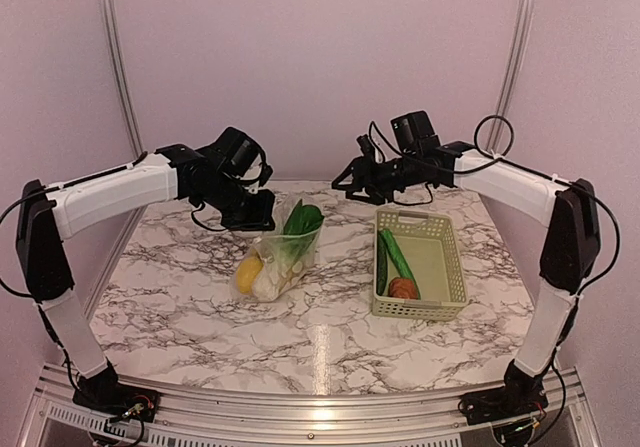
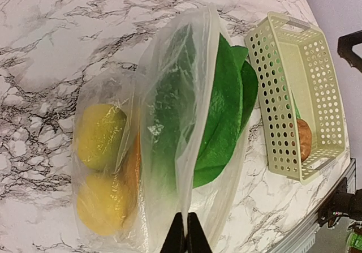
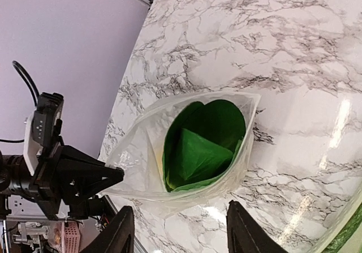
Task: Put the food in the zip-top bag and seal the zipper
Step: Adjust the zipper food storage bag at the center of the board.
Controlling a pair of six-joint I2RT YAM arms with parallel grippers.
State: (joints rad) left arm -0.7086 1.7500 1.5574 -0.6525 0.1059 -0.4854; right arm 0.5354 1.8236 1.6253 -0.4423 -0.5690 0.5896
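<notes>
White-shelled arms, black joints, black hands, seemingly loose black cables

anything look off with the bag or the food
The bok choy sits just inside the open mouth of the zip-top bag. The cucumber and a brown round item lie in the basket, not bagged.

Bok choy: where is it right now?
Top view: the bok choy sits inside the zip-top bag mid-table, just left of the basket, with its leaves at the bag's open far end.
</notes>
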